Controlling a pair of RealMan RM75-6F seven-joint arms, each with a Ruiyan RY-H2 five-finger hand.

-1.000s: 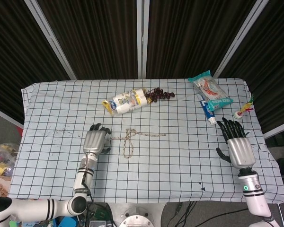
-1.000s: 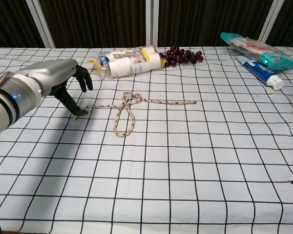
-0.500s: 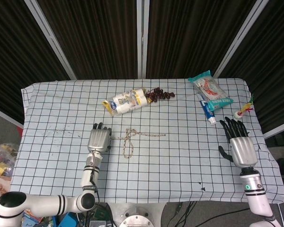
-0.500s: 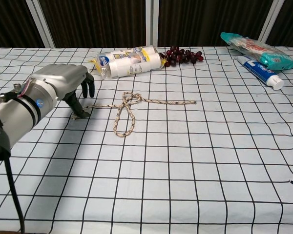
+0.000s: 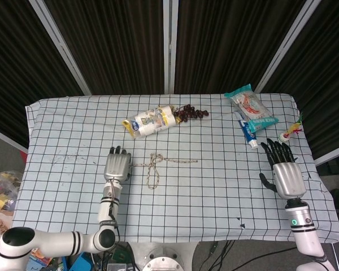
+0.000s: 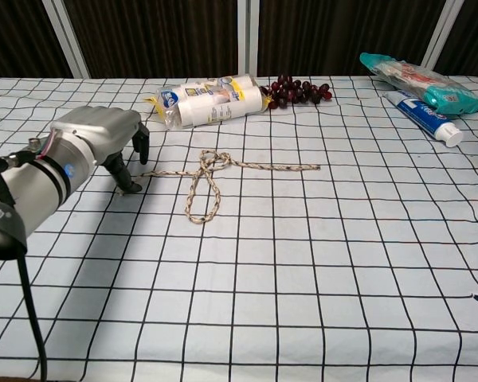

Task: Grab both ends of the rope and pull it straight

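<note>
Dark pleated curtains hang behind the table's white cloth with a black grid (image 5: 214, 192). Mid-table lies the braided beige rope (image 6: 215, 171), looped and knotted, its right tail running straight. The silver left hand (image 6: 103, 139) sits at the rope's left end, dark fingertips (image 6: 132, 188) down on the cloth right at that end; whether it pinches the rope, I cannot tell. Far right, the right hand (image 5: 283, 169) rests with fingers spread, holding nothing. Beyond the rope: a crinkly clear plastic packet (image 6: 211, 99), dark red grapes (image 6: 299, 90), and a blue toothpaste tube (image 6: 426, 118).
</note>
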